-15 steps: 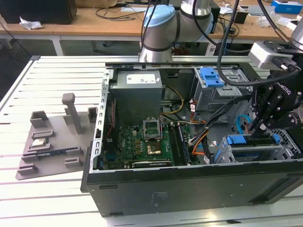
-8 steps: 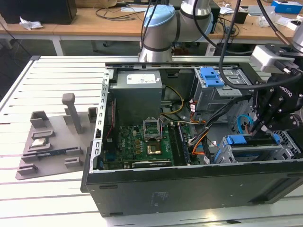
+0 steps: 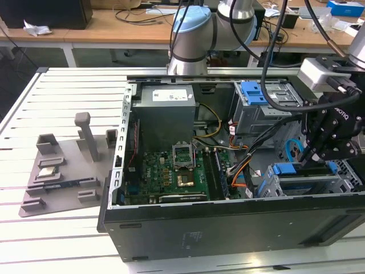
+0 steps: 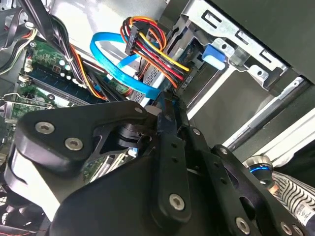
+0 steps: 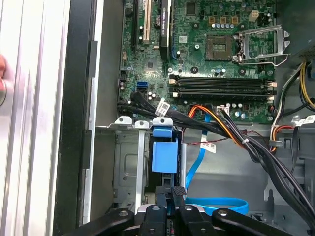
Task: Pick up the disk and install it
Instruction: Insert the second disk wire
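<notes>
The disk (image 3: 293,170) stands on edge in the lower drive cage (image 3: 274,188) at the open computer case's corner, on the exterior view's right. Mostly its blue carrier rail (image 5: 164,155) and blue end tab (image 4: 214,53) show; the silver body is largely hidden inside the cage. My gripper (image 3: 312,158) hangs right over that cage. In both wrist views its black fingers (image 5: 179,192) are nearly shut on the dark middle of the disk's top edge, so the gripper (image 5: 173,194) is shut on it.
Bundled power cables (image 4: 147,44) and a blue data cable (image 4: 118,66) run close beside the cage. The motherboard (image 3: 171,171), the grey power-supply box (image 3: 166,111) and an upper cage with a blue bracket (image 3: 255,94) fill the case. A grey fixture plate (image 3: 63,165) lies at the exterior view's left.
</notes>
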`<state>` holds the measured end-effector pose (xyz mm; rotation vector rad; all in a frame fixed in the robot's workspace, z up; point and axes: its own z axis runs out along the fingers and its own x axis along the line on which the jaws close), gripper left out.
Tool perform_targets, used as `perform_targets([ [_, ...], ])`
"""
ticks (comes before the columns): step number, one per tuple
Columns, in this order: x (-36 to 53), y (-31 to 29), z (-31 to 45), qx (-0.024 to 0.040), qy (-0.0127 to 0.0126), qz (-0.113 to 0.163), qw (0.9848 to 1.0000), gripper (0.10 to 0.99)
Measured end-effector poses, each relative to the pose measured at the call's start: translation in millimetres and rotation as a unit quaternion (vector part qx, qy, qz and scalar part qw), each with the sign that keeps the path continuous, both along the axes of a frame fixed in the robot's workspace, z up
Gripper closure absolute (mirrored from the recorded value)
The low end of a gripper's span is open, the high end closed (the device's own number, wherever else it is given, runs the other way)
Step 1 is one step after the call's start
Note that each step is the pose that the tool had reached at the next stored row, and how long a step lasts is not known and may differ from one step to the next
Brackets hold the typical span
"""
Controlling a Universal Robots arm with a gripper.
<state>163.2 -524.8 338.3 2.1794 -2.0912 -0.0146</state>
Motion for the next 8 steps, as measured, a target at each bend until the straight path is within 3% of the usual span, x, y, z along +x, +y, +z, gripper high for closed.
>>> perform_targets([
  [3, -0.2, 0.0, 0.3, 0.0001, 0.0, 0.0, 1.0, 0.914],
  [4, -0.1, 0.0, 4.2, 0.0003, 0.0, 0.0, 1.0, 0.851],
  [6, -0.1, 0.5, 16.5, 0.0001, 0.0, 0.0, 1.0, 0.851],
  [7, -0.1, 1.0, 23.4, 0.0001, 0.0, 0.0, 1.0, 0.863],
  [8, 0.1, 1.0, 23.4, 0.0012, 0.0001, 0.0, 1.0, 0.929],
])
